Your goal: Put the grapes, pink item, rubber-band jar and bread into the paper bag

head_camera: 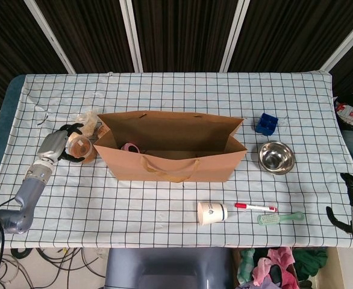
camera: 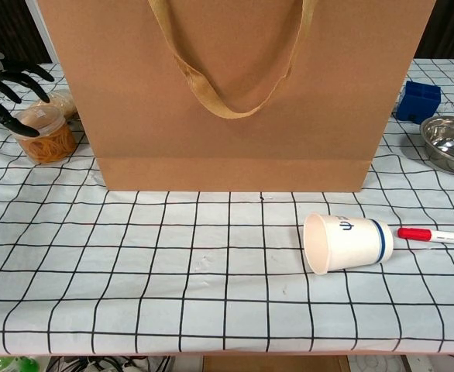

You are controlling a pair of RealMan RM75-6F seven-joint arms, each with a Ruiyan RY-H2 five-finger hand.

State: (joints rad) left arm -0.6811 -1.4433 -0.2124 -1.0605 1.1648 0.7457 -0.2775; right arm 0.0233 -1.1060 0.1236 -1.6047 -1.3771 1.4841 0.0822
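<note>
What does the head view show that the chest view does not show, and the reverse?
Only the head view shows the inside of the paper bag with the pink item, the green hairbrush and the right hand at the table edge. Only the chest view shows the rubber bands through the wall of the rubber-band jar. Both show the left hand at the jar, the paper cup, the red marker, the steel bowl and the blue box.
</note>
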